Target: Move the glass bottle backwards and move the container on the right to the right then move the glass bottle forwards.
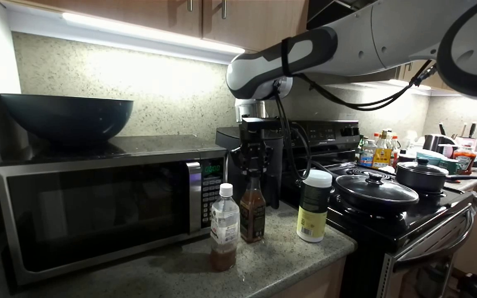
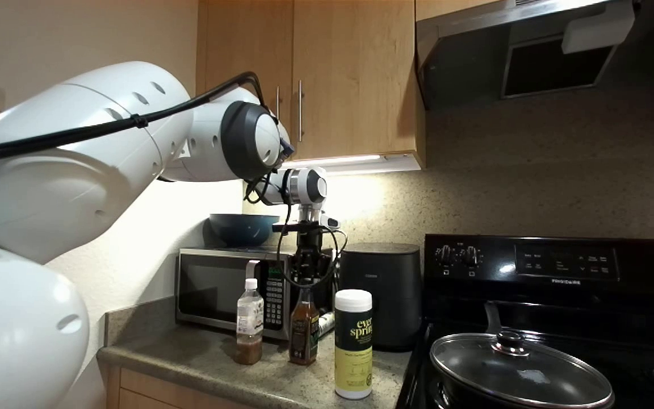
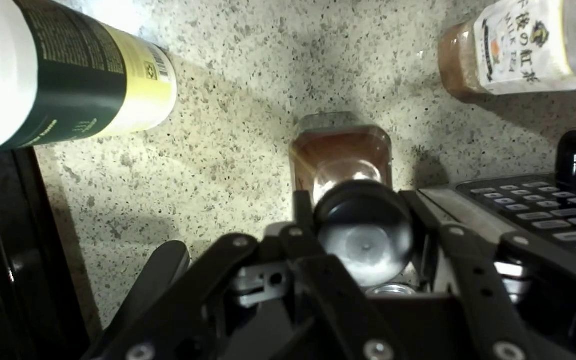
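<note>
- Grip: your gripper [image 1: 254,170] is pinching the dark cap [image 3: 365,245] of the glass bottle [image 1: 253,215]; its 2 pads [image 3: 302,206] flank the cap.
- Position: the glass bottle is upright, between the clear bottle [image 1: 225,231] and the container [image 1: 313,207] in both exterior views. Its base appears to rest on the counter [image 1: 284,258]; you cannot rule out a slight lift.
- Handling, bottle: expect a hard, smooth, breakable body, weighted by the brown liquid [image 3: 340,150]. Your hold is high, so the base may swing or drag; taking the neck just under the cap is probably steadier.
- Handling, container: likely light, stiff and slick, and apt to tip if you push near its white lid [image 1: 319,178]. Grasp the upper body if your jaws can span it, which is not established; otherwise push low.
- Obstructions, rear and left: the clear bottle is near your bottle. The microwave [image 1: 110,211] and black appliance [image 2: 381,295] limit backward travel. A pale item [image 2: 327,321] shows partly behind; you cannot identify it.
- Obstructions, right: the stove [image 2: 560,309], bearing a lidded pan [image 1: 375,194], leaves you little counter beyond the container.
</note>
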